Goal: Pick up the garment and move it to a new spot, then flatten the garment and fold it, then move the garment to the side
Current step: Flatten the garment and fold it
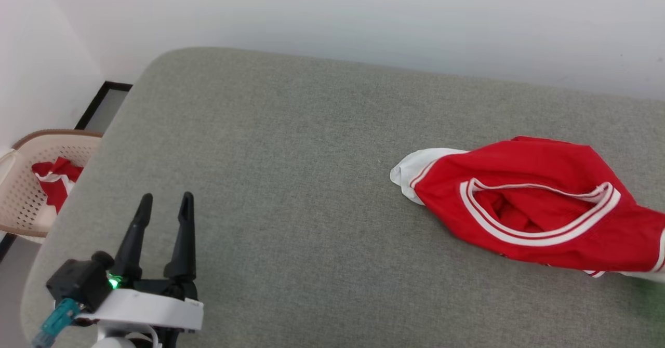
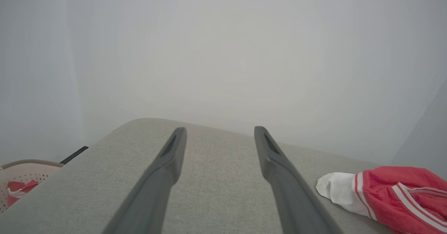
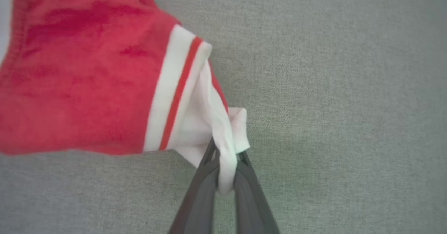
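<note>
The red shirt (image 1: 540, 166) lies crumpled at the right of the grey table (image 1: 291, 130), its neck opening facing up. The right hand (image 3: 227, 157) pinches its white sleeve edge. The left hand (image 1: 166, 198) hovers wide apart and holds nothing, over the table's left side near a basket (image 1: 57, 134).

A plain pale wall (image 1: 363, 15) is running across the top of the frame and meeting a second white wall (image 1: 36, 52) at the upper left. A grey fabric-covered worktop (image 1: 291, 145) with a rounded corner is taking up the middle. A dark skirting strip (image 1: 92, 106) is edging the wall's foot at left. A beige perforated basket (image 1: 52, 134) is standing on the grey floor (image 1: 10, 296) at lower left, just beside the worktop. Soft, even light is falling throughout.
</note>
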